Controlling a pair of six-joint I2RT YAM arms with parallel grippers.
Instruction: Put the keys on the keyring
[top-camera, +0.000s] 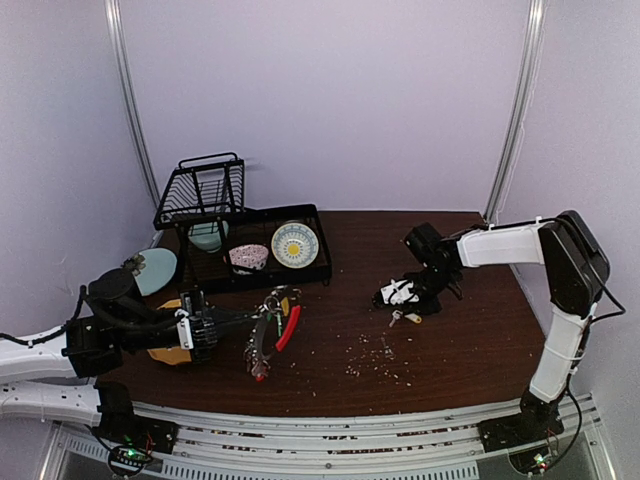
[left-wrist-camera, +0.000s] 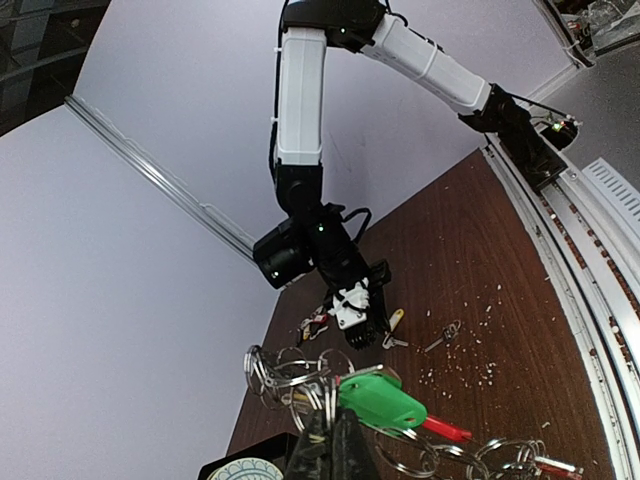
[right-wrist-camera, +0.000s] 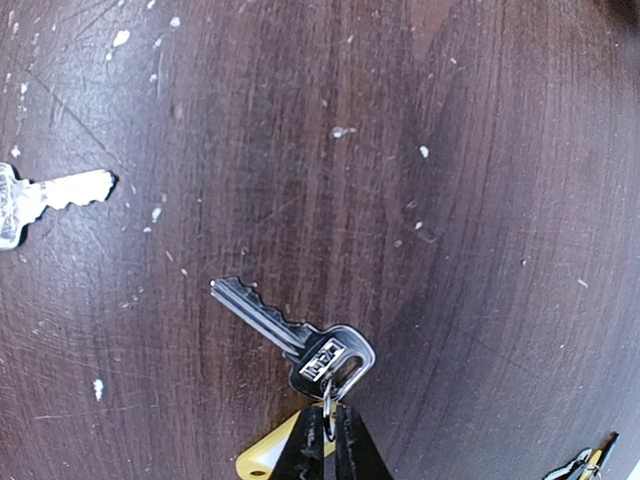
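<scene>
Below, jagged silver key (right-wrist-camera: 285, 335), scratched table (right-wrist-camera: 480, 200).

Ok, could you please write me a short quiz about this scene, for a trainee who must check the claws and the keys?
1. True or false: the left claw is shut on the keyring.
2. The tag next to the silver key at the right claw is: A green, B yellow, C red.
3. In the right wrist view, at which edge does the other loose key lie?
Key: 1 true; 2 B; 3 the left edge.
</scene>
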